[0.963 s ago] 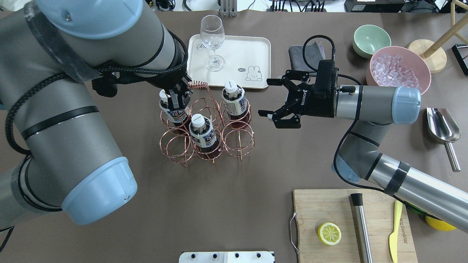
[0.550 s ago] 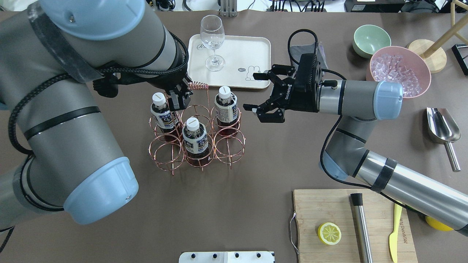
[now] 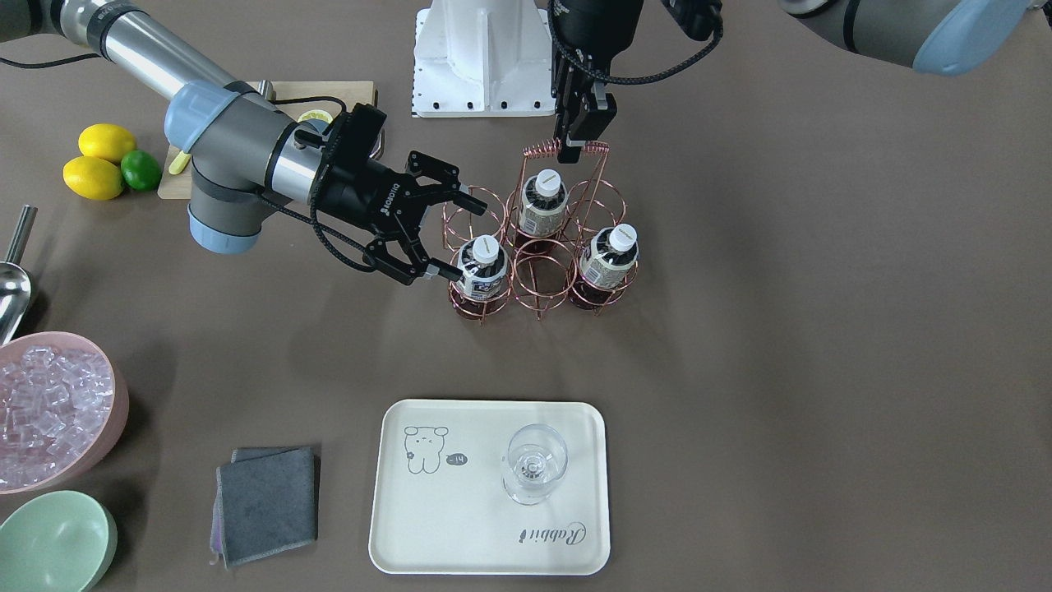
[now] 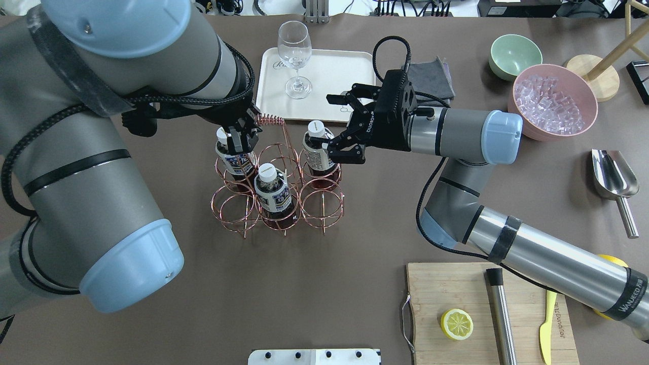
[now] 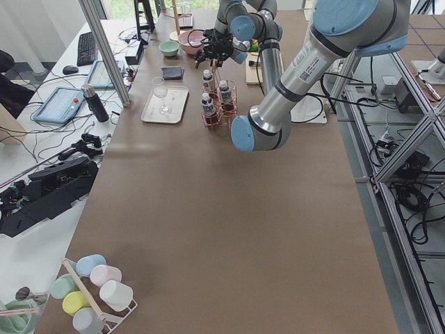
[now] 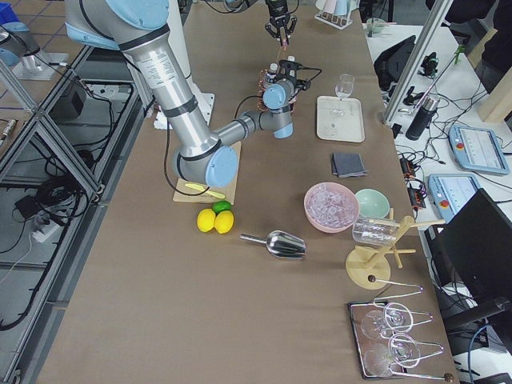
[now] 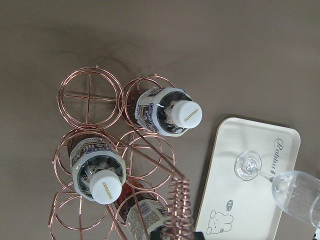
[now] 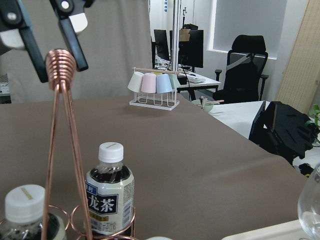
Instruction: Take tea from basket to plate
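A: Right gripper has swung in. Its jaws are wide open and empty, tips at the tea, which is upright in the basket ring nearest the plate.
B: Handling?
A: Looks light, stiff, slick. Grip the body below the cap. Left gripper pinches the basket handle.

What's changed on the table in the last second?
The right gripper, jaws open, swept toward the basket, up to the nearest tea. The basket slid slightly toward the robot's left. Left gripper stayed clamped on its handle; plate, glass unmoved.
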Tool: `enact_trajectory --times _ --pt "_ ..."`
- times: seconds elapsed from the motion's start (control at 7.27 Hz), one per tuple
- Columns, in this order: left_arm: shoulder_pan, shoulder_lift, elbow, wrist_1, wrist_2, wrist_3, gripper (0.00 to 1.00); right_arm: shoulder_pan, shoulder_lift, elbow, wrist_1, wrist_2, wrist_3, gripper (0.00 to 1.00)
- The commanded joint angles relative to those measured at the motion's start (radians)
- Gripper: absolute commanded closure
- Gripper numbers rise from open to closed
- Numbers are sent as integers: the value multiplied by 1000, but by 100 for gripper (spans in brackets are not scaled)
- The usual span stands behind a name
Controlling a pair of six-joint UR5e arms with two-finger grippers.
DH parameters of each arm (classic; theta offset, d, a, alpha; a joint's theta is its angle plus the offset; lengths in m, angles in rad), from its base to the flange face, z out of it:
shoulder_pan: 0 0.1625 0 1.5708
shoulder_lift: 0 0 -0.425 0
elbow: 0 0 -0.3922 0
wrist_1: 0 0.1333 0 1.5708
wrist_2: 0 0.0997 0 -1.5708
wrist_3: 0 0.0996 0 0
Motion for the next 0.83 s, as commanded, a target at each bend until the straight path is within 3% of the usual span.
enact_trajectory --times 0.0,0.41,0.55,0.69 --pt "-2 2 -1 0 0 0 100 -5 14 -14 -4 -4 -12 8" --pt "-3 4 -1 0 0 0 100 -28 31 -18 -21 -16 -13 33" --pt "-3 4 -1 0 0 0 100 -34 28 -19 -19 -18 -13 44" --pt "-3 4 -1 0 0 0 100 -37 25 -19 -18 -18 -12 63"
